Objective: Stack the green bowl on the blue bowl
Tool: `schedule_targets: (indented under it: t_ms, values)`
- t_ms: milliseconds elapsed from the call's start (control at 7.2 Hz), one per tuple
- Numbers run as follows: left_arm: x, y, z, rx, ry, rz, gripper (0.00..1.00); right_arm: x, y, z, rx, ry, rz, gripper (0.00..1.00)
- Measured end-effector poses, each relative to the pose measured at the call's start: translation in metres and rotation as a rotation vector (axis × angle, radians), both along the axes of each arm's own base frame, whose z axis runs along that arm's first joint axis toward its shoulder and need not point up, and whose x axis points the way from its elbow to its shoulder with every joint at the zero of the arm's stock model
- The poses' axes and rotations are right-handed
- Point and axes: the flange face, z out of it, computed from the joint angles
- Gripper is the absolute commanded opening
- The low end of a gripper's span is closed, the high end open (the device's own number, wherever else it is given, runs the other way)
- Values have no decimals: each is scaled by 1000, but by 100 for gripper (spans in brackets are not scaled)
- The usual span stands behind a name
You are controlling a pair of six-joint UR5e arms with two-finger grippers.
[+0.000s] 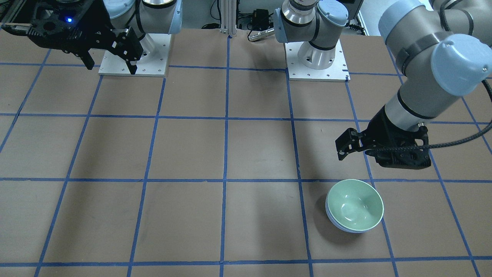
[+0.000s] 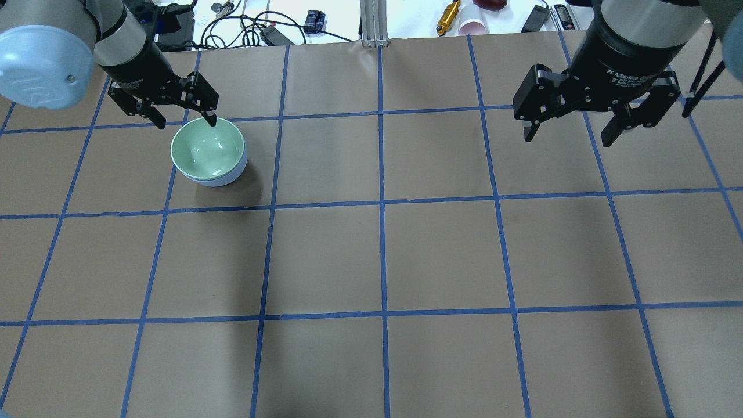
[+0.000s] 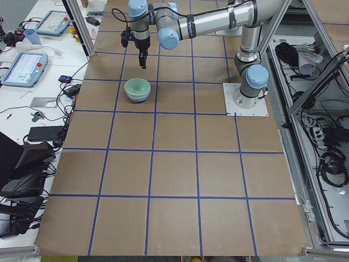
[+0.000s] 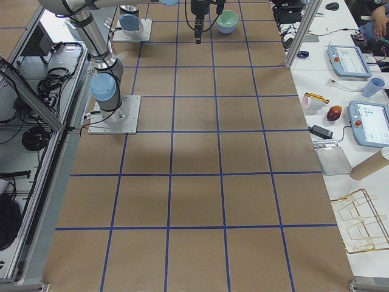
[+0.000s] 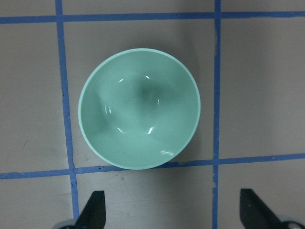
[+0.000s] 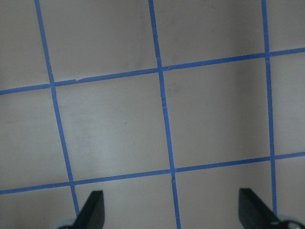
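The green bowl (image 2: 208,150) sits nested upright inside the blue bowl (image 2: 223,179), of which only a thin lavender band shows under the green rim (image 1: 346,227). The stack stands on the table's far left in the overhead view. My left gripper (image 2: 186,119) is open and empty, raised above the stack's far edge and apart from it. In the left wrist view the green bowl (image 5: 139,109) lies well beyond the two spread fingertips (image 5: 93,210). My right gripper (image 2: 567,136) is open and empty, raised over bare table far to the right.
The table (image 2: 383,255) is brown paper with a blue tape grid. The two arm bases (image 1: 317,57) stand on plates at the robot's edge. Cables, a pink cup (image 2: 473,26) and tools lie beyond the far edge. Operator benches with tablets (image 4: 368,118) flank that side.
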Motion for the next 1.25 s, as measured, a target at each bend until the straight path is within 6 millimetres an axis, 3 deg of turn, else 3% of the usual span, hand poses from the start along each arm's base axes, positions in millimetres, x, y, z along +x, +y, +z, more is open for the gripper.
schedule_targets:
  t_ms: [556, 833, 1250]
  values:
    - [-50, 45, 46, -23, -73, -61, 100, 0, 0, 0, 0, 0, 0, 100]
    - [-58, 58, 62, -53, -80, -72, 100, 0, 0, 0, -1, 0, 0, 100]
    - [-56, 60, 63, -54, -76, -65, 100, 0, 0, 0, 0, 0, 0, 100]
